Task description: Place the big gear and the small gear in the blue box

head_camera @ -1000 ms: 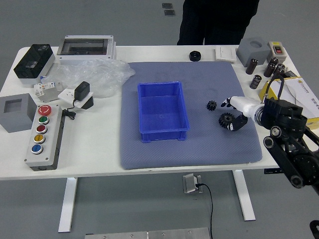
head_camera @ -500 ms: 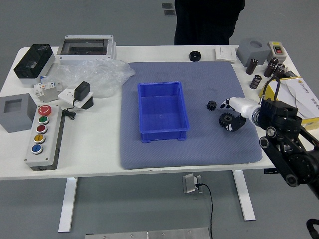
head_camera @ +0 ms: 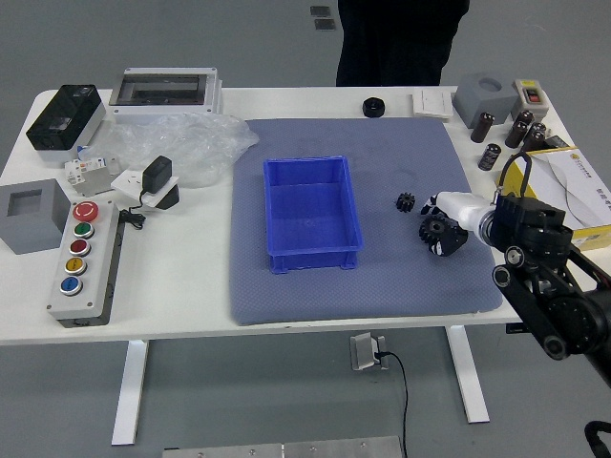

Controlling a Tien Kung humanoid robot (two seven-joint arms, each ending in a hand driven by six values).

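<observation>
My right hand, white with black fingertips, reaches in from the right, low over the big gear. Its fingers are spread around the black gear's right side, and no firm grasp is visible. The small gear, also black, lies on the blue-grey mat just up and left of the big one. Left of both gears is the open blue box, with nothing inside. My left hand is out of view.
A button panel, a grey block and crumpled plastic wrap occupy the left side. A yellow box and black cylinders stand at the right. One black round part sits at the far edge, where a person stands.
My right hand has moved slightly lower, its fingertips now overlapping the big gear. Both gears and the box stay in place. The person has moved a little left.
</observation>
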